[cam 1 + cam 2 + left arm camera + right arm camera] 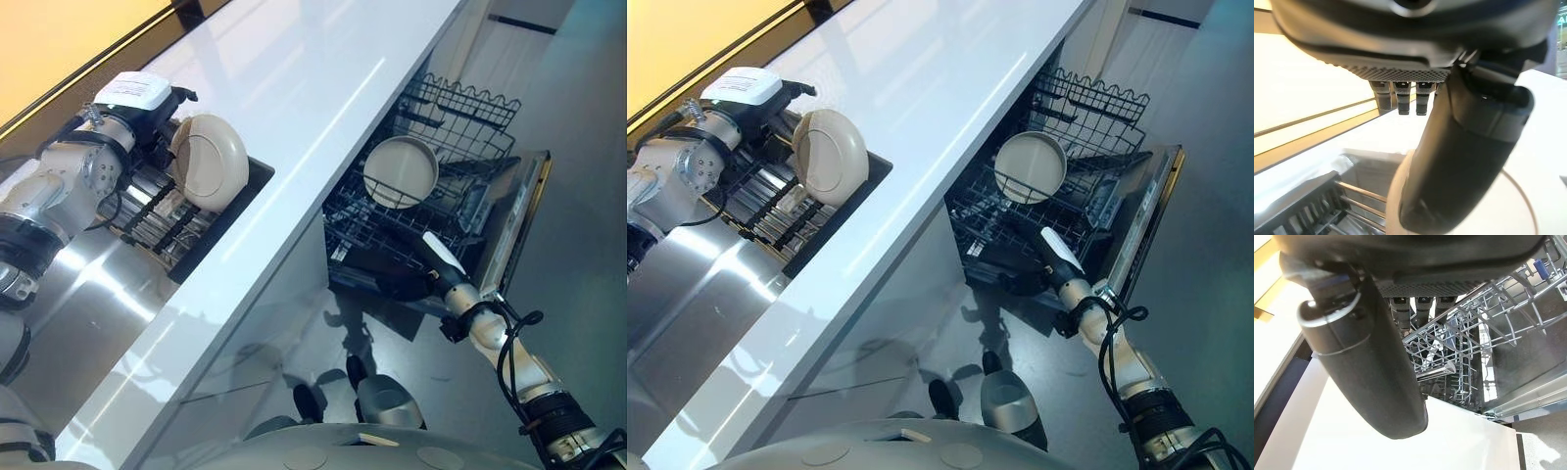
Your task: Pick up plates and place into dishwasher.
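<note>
A cream plate point(209, 162) stands on edge in the black dish rack point(162, 223) beside the sink. My left hand point(165, 110) is at the plate's far upper rim. In the left wrist view its thumb point(1464, 161) reaches down beside the plate's rim point(1395, 196) while its fingers point(1400, 100) stay straight and hold nothing. A second cream plate point(400, 171) lies nearly flat in the pulled-out lower dishwasher rack point(460, 127). My right hand point(411, 276) hangs open at the rack's near end, below that plate and apart from it, with its thumb point(1376, 372) extended.
A long white counter point(294, 98) runs between the sink point(88, 304) and the dishwasher. The dishwasher door point(519, 215) lies folded down to the right of the rack. Grey floor spreads beyond it.
</note>
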Robot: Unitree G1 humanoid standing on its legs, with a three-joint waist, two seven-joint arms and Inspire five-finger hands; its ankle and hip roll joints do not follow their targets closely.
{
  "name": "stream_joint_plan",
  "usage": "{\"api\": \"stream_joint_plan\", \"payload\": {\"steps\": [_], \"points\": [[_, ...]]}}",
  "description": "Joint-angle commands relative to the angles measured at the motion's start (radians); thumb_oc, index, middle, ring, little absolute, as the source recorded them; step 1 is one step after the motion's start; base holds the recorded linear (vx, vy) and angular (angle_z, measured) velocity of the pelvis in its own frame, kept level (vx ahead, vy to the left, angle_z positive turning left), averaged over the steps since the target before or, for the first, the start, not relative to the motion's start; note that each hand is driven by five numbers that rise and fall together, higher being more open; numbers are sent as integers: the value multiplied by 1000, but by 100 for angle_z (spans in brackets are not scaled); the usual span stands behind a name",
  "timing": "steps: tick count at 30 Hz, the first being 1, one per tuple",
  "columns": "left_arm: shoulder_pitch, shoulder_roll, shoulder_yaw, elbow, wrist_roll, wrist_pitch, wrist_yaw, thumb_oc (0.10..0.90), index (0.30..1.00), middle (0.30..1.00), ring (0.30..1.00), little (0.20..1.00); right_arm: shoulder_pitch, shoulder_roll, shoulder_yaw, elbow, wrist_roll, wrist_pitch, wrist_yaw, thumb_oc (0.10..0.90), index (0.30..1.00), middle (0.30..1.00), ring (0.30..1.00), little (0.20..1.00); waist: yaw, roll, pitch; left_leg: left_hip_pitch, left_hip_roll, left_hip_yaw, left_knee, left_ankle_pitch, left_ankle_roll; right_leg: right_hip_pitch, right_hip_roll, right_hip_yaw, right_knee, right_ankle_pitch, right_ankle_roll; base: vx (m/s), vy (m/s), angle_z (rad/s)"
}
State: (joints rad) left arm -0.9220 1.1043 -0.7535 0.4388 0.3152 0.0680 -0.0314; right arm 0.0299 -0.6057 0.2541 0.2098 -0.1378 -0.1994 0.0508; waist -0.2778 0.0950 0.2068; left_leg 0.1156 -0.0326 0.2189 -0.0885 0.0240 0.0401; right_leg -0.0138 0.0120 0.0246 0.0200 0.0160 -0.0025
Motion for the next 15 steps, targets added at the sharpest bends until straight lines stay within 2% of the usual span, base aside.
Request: {"api": "stream_joint_plan", "payload": {"steps": [1,10,13,15], "points": [[-242,2,22,81,44,30,46,800,900,900,900,900,155,-41,90,44,25,48,31,800,900,900,900,900,-34,23,-22,-32,-54,1,99,-133,1,-67,-8,10,175,-125,129,5,-39,-3],[-211,-19,4,54,20,13,-80,800,900,900,900,900,163,-59,60,46,17,39,12,800,900,900,900,900,-49,40,-2,-38,-54,-1,95,-123,-10,-65,-2,13,161,-127,122,1,-11,-4],[-197,-16,3,29,-2,-33,-168,800,900,900,900,900,175,-61,46,44,8,34,12,800,900,900,900,900,-50,45,-4,-32,-55,-2,90,-120,-12,-53,-1,9,149,-125,122,0,0,0],[-192,-20,2,13,-23,-38,-227,800,900,900,900,900,176,-59,42,45,5,32,13,800,900,900,900,900,-49,44,-6,-33,-54,-1,92,-119,-13,-50,-1,8,145,-123,122,0,0,0]]}}
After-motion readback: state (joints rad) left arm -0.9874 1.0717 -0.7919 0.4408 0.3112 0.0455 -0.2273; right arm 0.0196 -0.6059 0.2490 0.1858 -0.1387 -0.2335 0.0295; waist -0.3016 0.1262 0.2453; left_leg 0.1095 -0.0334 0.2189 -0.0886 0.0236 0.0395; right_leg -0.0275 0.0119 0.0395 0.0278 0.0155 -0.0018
